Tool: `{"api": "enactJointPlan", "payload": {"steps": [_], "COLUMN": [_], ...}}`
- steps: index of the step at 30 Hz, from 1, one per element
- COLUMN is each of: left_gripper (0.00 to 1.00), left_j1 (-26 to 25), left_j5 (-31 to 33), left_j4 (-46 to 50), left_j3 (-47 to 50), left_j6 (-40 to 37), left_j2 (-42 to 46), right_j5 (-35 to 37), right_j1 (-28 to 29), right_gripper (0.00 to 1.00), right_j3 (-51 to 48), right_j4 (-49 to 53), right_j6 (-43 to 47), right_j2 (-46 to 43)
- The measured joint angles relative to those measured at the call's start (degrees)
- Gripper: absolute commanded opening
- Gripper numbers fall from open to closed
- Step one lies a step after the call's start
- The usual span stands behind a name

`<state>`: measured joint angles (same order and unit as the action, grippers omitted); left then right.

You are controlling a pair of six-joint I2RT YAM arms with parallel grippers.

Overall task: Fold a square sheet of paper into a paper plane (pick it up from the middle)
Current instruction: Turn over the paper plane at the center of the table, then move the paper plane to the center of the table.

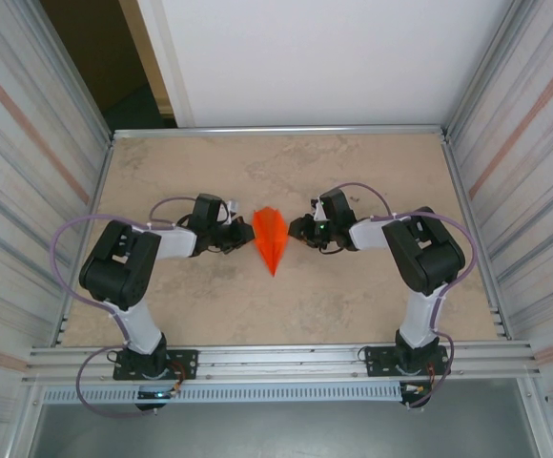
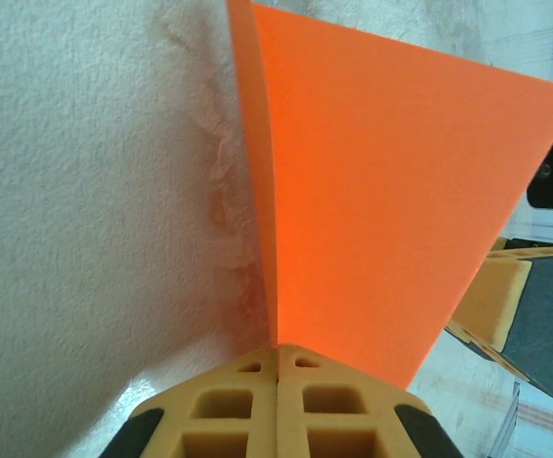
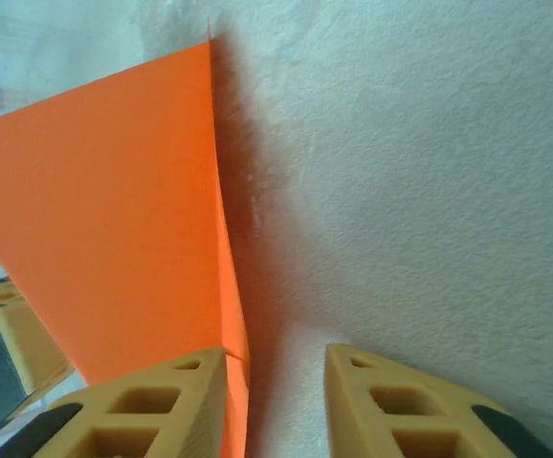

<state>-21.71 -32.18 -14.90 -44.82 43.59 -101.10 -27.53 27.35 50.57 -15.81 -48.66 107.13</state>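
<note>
Two grippers flank your paper plane (image 1: 270,237) at the middle of the table (image 1: 353,305): the left gripper (image 1: 241,234) at its 9 o'clock, the right gripper (image 1: 297,231) at its 3 o'clock. From above, you see the orange dart's nose pointing to 6 o'clock. Your left wrist view shows the left gripper (image 2: 277,358) pinched tight on the fold, the paper (image 2: 381,191) rising from the seam. Your right gripper (image 3: 276,355) has its jaws apart, with the paper's (image 3: 114,210) edge against one finger (image 3: 153,405).
</note>
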Motion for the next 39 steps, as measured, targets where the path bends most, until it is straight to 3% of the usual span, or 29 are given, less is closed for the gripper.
{"api": "enactJointPlan", "payload": {"steps": [5,13,16,27,39], "left_gripper": [0.00,0.00,0.00,0.00,0.00], "left_j1": [0.00,0.00,0.00,0.00,0.00], "left_j5": [-0.83,-0.85,-0.85,-1.07,-1.25], "left_j4": [-0.42,-0.44,-0.42,-0.44,-0.44], "left_j3": [0.00,0.00,0.00,0.00,0.00], "left_j6": [-0.02,-0.02,-0.02,-0.04,-0.04], "left_j2": [-0.02,-0.20,-0.39,-0.70,-0.74], "right_j5": [5.97,20.37,23.15,24.94,24.50], "right_j1": [2.16,15.65,17.55,19.34,19.67], "right_gripper": [0.47,0.64,0.70,0.60,0.63], "right_j3": [1.29,9.70,10.54,15.15,19.30], "right_j4": [8.26,22.67,26.14,29.55,31.82], "right_j6": [2.71,5.64,5.49,5.90,6.60], "right_j2": [-5.49,-8.07,-7.61,-2.97,1.86]}}
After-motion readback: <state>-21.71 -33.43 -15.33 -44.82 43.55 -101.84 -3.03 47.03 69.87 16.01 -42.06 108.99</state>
